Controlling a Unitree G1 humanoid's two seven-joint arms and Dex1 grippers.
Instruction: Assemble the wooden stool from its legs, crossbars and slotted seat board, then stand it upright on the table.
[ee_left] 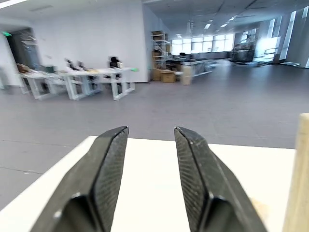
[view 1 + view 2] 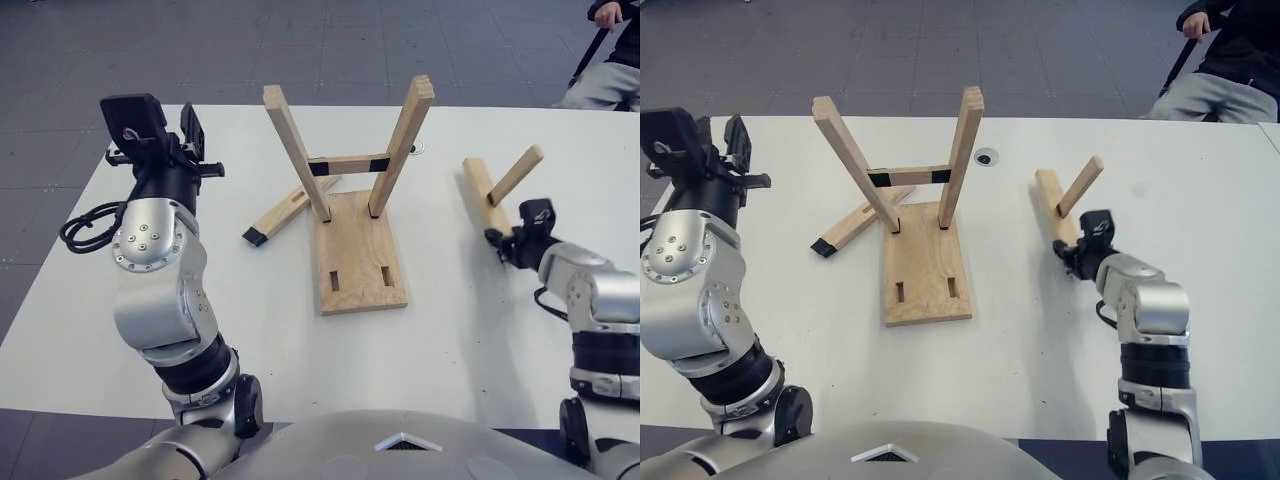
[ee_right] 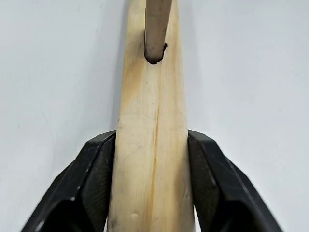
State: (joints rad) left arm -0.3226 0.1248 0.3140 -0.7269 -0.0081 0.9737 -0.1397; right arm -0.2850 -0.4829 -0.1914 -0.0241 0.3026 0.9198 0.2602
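Observation:
The slotted seat board (image 2: 360, 262) lies flat mid-table. Two legs (image 2: 296, 150) (image 2: 402, 142) stand in its far slots, joined by a crossbar (image 2: 347, 164). Its two near slots are bare. A loose leg (image 2: 288, 212) lies on the table just left of the board. To the right lies another leg (image 2: 484, 192) with a crossbar (image 2: 518, 173) stuck in it and angling upward. My right gripper (image 3: 153, 145) is shut on that leg's (image 3: 152, 106) near end. My left gripper (image 1: 150, 133) is raised over the table's far left, open and holding nothing.
A black cable (image 2: 85, 226) loops at the table's left edge. A small round fitting (image 2: 986, 157) is set in the white table (image 2: 470, 330) behind the stool. One standing leg (image 1: 299, 174) rises close beside my left gripper.

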